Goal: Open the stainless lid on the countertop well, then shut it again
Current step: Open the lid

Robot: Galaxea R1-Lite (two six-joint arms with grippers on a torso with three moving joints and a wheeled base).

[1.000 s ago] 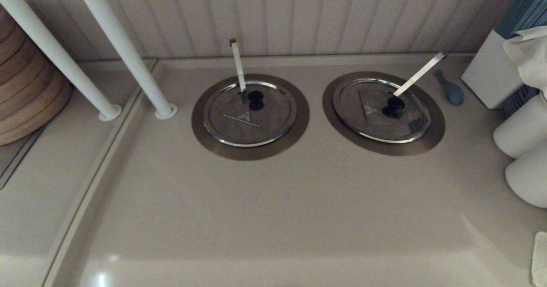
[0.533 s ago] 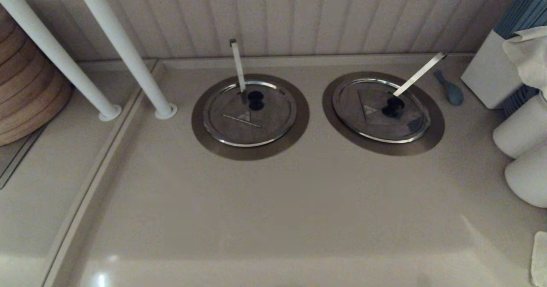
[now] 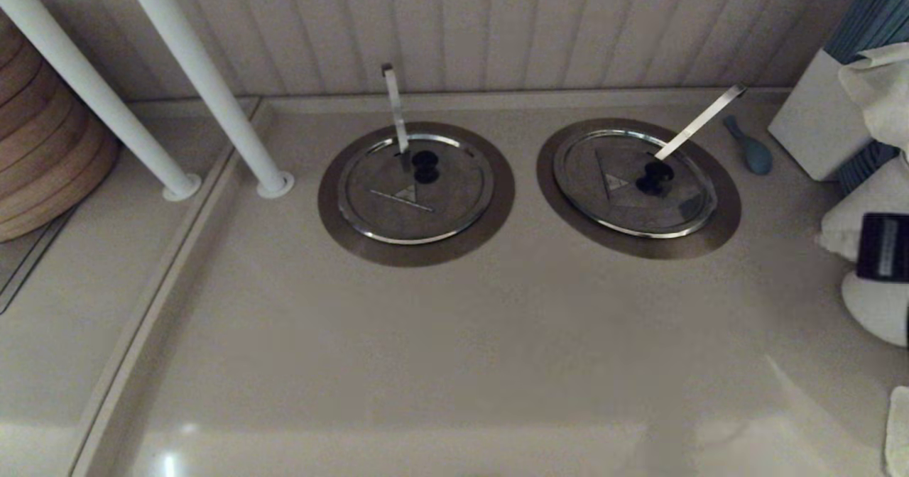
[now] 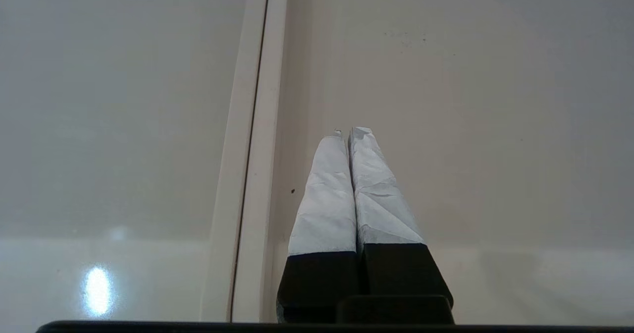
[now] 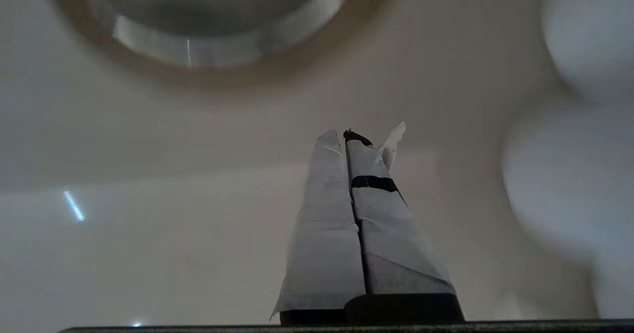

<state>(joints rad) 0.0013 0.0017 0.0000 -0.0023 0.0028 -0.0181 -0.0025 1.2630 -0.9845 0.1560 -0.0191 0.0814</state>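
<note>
- Head view, nearest first: the pale table (image 3: 440, 349) is bare at 6 o'clock. A dark block of the right arm (image 3: 883, 247) has come into the picture at the 3 o'clock edge, where a second ago only the white rolls (image 3: 870, 306) showed. It now covers part of them.
- I judge this as the start of the reach. Nothing has touched the lid yet, so opening and closing both lie ahead.
- Right wrist view: the right claw (image 5: 349, 137) is closed and empty, its taped fingers pressed together, hanging over bare table. The collar and the lid's rim lie ahead of it, well apart.
- Left wrist view: the left claw (image 4: 349, 134) is closed too, holding nothing, parked over a seam in the table.
- Farther off at about 1 o'clock, the stainless lid (image 3: 625, 193) sits flat on the countertop well (image 3: 554, 172), black knob at its centre, the diagonal strip (image 3: 699, 122) rising from it.
- At 12 o'clock lies the twin lid (image 3: 398, 200) with its near-vertical strip (image 3: 395, 108).
- Hidden or unclear: the head view does not show the left claw itself. The well's inside is covered. The right wrist view is smeared, so the knob cannot be made out there.
</note>
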